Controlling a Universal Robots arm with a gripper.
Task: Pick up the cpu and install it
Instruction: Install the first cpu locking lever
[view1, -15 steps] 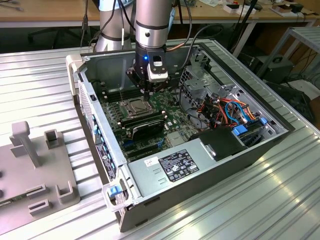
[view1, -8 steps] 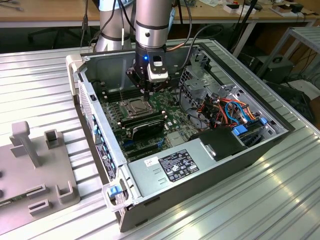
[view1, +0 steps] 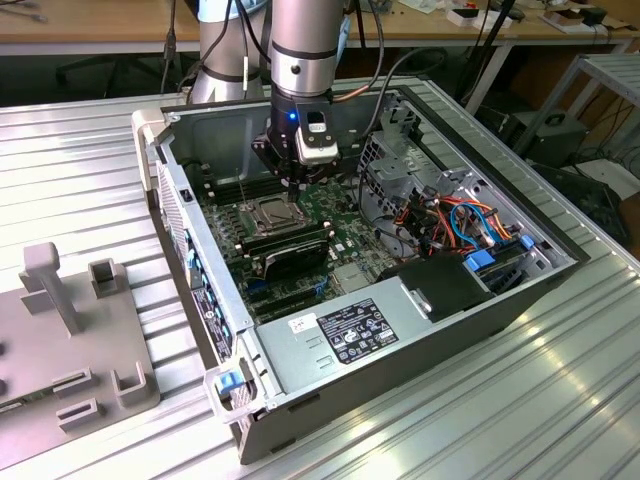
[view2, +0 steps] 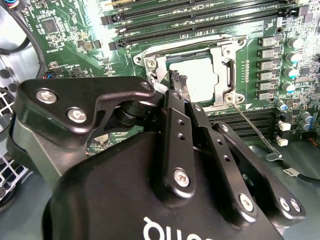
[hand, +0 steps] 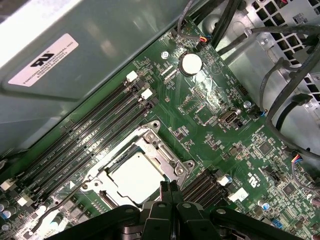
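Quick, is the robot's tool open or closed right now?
Tool: closed, nothing held; the cpu lies in the socket.

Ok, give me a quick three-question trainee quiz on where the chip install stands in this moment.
1. True or false: the chip lies flat inside the metal-framed socket.
2. Pick one. The gripper is: A) close over the socket; B) far off to one side of it; C) clamped on the chip, lifting it.
3. Fill in: the gripper's fingers are ___ (open or shut).
Key: 1 true; 2 A; 3 shut.
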